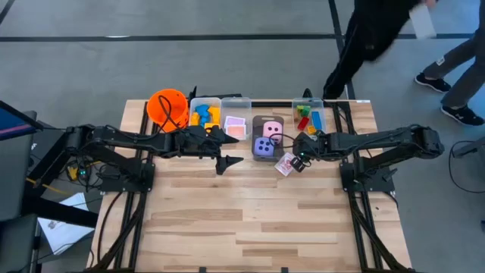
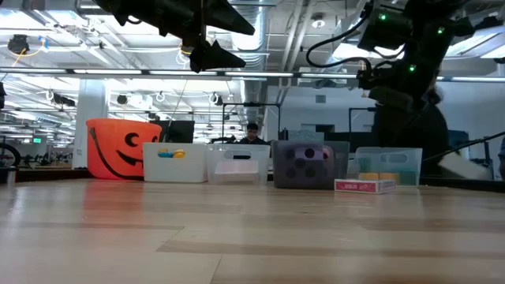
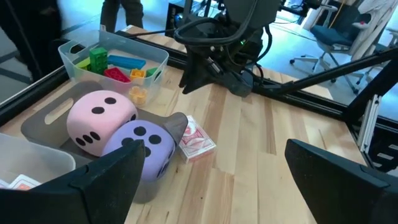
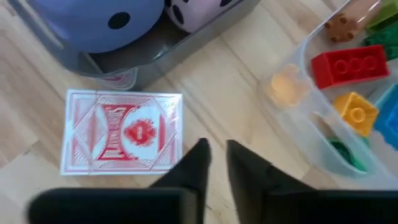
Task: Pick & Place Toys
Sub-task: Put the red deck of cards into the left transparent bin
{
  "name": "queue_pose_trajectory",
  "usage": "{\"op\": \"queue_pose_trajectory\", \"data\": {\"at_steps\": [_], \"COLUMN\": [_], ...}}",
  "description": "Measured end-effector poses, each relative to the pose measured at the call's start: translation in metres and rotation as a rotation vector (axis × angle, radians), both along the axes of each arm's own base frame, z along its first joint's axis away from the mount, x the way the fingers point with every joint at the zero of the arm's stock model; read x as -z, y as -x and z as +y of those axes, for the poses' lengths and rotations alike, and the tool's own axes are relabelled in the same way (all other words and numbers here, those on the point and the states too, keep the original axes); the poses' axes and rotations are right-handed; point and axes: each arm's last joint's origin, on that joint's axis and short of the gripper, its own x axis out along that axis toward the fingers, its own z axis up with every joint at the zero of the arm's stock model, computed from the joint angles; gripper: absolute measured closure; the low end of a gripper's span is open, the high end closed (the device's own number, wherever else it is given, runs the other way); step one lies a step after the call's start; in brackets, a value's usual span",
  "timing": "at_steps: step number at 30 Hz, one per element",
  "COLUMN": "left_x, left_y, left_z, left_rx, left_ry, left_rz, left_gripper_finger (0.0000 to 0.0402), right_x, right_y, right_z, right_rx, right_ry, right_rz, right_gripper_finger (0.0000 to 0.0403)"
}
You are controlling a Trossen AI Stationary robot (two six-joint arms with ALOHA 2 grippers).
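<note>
At the table's (image 1: 250,220) far edge, at two o'clock from centre, I see the card pack (image 4: 121,132) lying flat beside the dice bin (image 4: 155,53). It looks light, stiff and wrapped in slick film, so I'd pinch its long edges. My right fingers (image 4: 216,163) hang above it, nearly together, holding nothing. The left fingers (image 3: 211,180) stand wide, empty, near eleven o'clock.

The counter (image 1: 250,212) is pale wood with a smooth matt finish. The card pack (image 4: 121,132) wears glossy clear wrap, and the red block (image 4: 342,67) is shiny plastic.
</note>
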Motion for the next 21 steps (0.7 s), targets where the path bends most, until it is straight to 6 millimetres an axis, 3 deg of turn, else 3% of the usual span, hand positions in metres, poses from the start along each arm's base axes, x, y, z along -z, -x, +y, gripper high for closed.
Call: {"op": "queue_pose_trajectory", "data": {"at_steps": [3, 5, 15, 21], "left_x": [0.000, 0.000, 0.000, 0.000], "left_y": [0.000, 0.000, 0.000, 0.000], "left_z": [0.000, 0.000, 0.000, -0.001], "left_rx": [-0.009, -0.015, -0.013, -0.012], "left_ry": [0.026, 0.044, 0.043, 0.043], "left_rz": [-0.003, -0.005, -0.004, -0.003], "left_gripper_finger": [0.0023, 0.0023, 0.0023, 0.0023], "right_x": [0.002, 0.005, 0.049, 0.064], "right_y": [-0.001, -0.003, -0.027, -0.051], "right_z": [0.001, 0.001, 0.003, 0.005], "right_rx": [-0.012, -0.024, -0.128, -0.183], "right_ry": [-0.033, -0.057, -0.188, -0.279], "right_rz": [0.004, 0.015, 0.158, 0.064], "right_gripper_finger": [0.0386, 0.0397, 0.0400, 0.0399]}}
